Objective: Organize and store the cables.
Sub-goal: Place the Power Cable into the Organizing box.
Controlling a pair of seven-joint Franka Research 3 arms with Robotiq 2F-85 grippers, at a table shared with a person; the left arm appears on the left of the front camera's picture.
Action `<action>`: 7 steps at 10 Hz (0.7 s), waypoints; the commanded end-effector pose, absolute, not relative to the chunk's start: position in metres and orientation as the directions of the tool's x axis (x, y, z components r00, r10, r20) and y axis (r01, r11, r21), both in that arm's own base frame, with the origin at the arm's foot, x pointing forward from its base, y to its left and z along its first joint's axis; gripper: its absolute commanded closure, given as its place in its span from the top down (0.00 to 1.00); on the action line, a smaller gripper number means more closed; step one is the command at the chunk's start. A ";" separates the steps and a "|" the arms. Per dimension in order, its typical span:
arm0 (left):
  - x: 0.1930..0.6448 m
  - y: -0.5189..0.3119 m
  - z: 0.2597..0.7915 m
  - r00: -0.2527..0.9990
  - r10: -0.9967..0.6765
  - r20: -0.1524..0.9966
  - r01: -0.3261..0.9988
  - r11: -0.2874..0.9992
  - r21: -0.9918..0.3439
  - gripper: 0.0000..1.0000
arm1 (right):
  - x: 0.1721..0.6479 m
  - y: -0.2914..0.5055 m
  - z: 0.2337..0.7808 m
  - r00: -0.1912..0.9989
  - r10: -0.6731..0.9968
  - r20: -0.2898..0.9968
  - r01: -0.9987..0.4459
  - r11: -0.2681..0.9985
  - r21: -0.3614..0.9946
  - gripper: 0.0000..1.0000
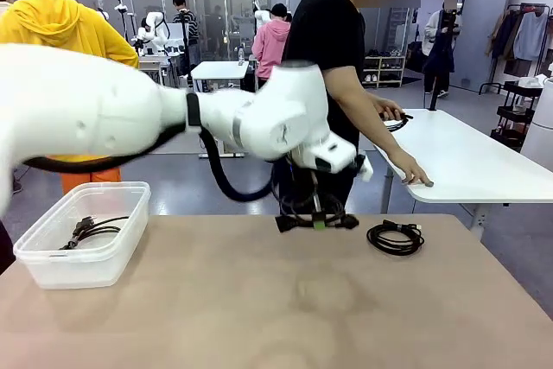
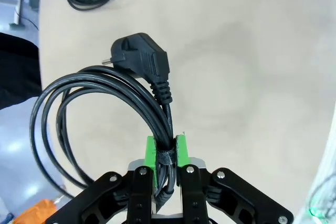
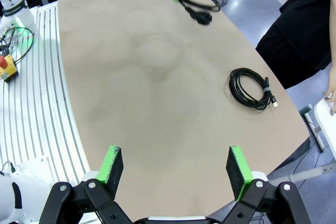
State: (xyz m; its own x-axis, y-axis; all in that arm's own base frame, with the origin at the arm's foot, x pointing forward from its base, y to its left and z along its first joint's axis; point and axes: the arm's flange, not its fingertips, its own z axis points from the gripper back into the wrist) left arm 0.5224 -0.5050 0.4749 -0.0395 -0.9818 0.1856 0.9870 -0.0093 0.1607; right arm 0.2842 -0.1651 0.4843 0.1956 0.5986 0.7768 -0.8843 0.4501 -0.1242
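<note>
— Where does the bin (image 1: 78, 265) sit?
— On the left part of the desk (image 1: 259, 317), with a cable (image 1: 91, 229) lying in it.
— And the rest?
— The hanging coil (image 2: 142, 59) is clamped in the left tool (image 2: 167, 150), above the desk's far middle. The loose coil (image 1: 397, 228) lies on the desk just right of it, near the far edge.
— Behind that?
— A person (image 1: 324, 41) stands past the far edge, one hand (image 1: 415, 177) resting on a second desk (image 1: 484, 162) at far right.
</note>
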 end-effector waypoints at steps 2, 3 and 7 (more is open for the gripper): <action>0.502 -0.482 0.494 -0.093 -0.976 0.198 0.988 -0.066 0.137 0.09 | 0.285 -0.166 0.485 0.174 0.599 0.782 -0.889 0.437 -0.137 1.00; 0.498 -0.482 0.498 -0.119 -0.975 0.187 0.985 -0.092 0.143 0.09 | 0.285 -0.166 0.485 0.174 0.599 0.782 -0.889 0.437 -0.137 1.00; 0.511 -0.492 0.504 -0.067 -0.980 0.189 0.986 -0.037 0.160 0.09 | 0.285 -0.166 0.485 0.174 0.599 0.782 -0.889 0.437 -0.137 1.00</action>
State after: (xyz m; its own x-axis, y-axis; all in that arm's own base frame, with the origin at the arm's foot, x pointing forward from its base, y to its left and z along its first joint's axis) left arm 0.5091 -0.4883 0.4976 -0.0756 -0.9819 0.1735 0.9869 -0.0487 0.1541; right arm 0.2842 -0.1649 0.4844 0.1953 0.5987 0.7768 -0.8845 0.4497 -0.1242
